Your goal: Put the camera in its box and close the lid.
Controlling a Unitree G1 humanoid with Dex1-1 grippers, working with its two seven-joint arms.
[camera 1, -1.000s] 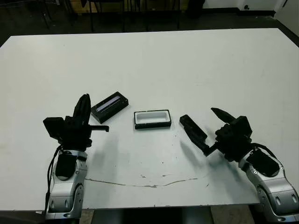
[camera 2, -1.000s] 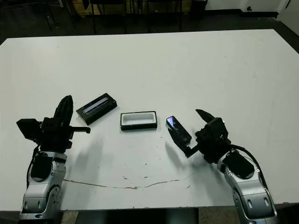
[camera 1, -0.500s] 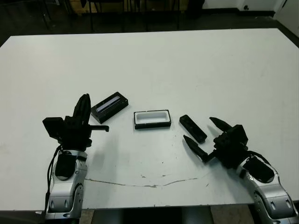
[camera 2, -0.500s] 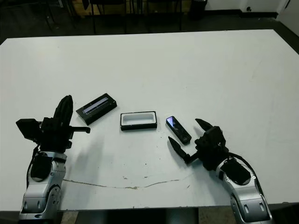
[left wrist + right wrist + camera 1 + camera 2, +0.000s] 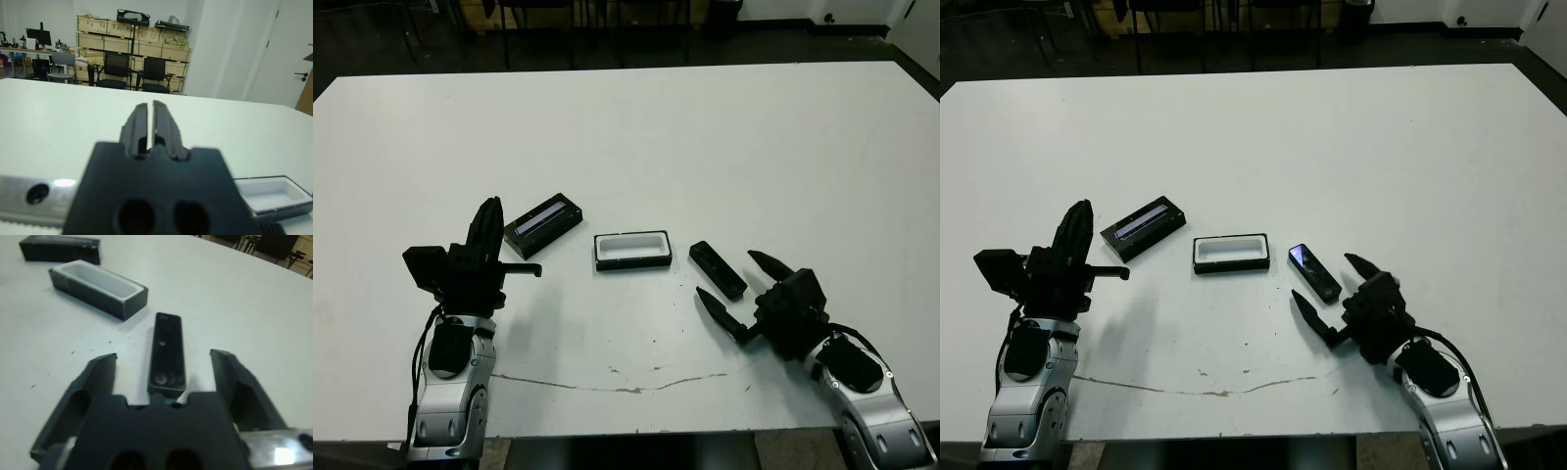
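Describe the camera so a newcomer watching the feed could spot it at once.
On the white table, three small black things lie in a row. The camera is the one nearest the right gripper, just right of the white-lined box. It is the slimmest, a solid bar with a glossy bluish patch.

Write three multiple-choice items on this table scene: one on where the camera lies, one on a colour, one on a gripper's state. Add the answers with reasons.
1. Where is the camera?
A. inside the box
B. on the table, on the box's right
C. on top of the lid

2. What colour is the lining of the box?
A. white
B. red
C. yellow

3. How is the right gripper?
A. shut on the camera
B. shut on the lid
C. open, holding nothing

Answers:
1 B: the camera lies flat on the white table, apart from the box.
2 A: the tray's inside shows white.
3 C: its fingers stand spread either side of the camera in the right wrist view.
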